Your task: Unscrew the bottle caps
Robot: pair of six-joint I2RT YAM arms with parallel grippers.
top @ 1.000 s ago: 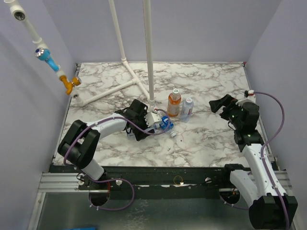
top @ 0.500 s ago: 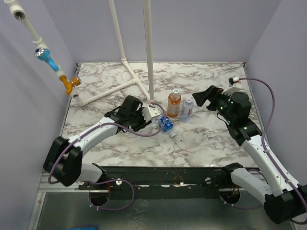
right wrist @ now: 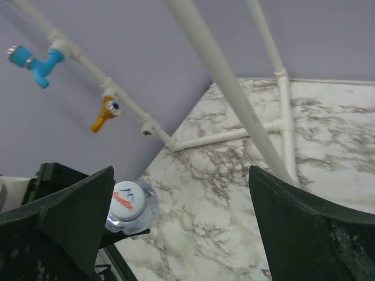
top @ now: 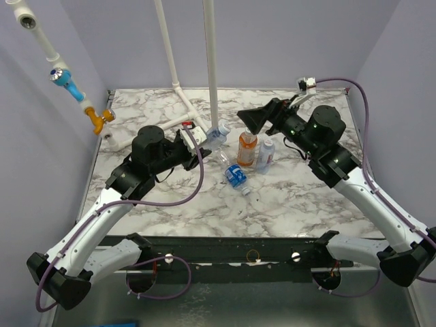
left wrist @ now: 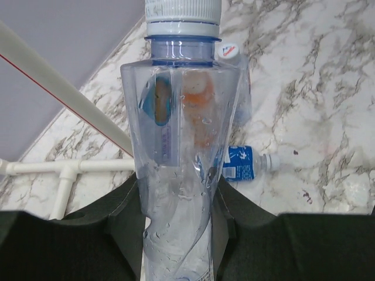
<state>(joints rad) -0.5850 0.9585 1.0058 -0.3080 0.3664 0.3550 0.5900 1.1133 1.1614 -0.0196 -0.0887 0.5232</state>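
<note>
A marble table [top: 300, 204] stands between lilac walls, and two robot arms reach over it from the near edge. The left gripper [top: 202, 141] hangs above the left middle of the table; it is clamped on the lower body of a clear bottle [left wrist: 181, 146], with one dark finger pressed to each side. The bottle is held off the table, its neck tilted toward the right arm; its white cap [left wrist: 183, 10] sits on the neck.

The right gripper [top: 253, 120] hovers above the back middle of the table, facing that cap; its two dark fingers are spread wide and grip nothing. From above, the gripper and the cap are near each other but apart. In the right wrist view the cap's top, with red lettering, shows low between the fingers and close to one of them.

Three more bottles are on the table near its middle. The orange bottle [top: 247, 150] stands upright with a white top [top: 250, 129] on it. The small clear bottle [top: 266, 157] stands upright just beside it, on the right arm's side; its lid [left wrist: 228, 51] bears red lettering. The blue-labelled bottle [top: 235, 175] lies on its side just in front of these two, its white end [top: 246, 191] pointing toward the near edge.

White pipes [top: 213, 68] rise from the back of the table; one runs up the left wall, carrying a blue valve [top: 63, 78] and, lower down, a yellow valve [top: 101, 121].
</note>
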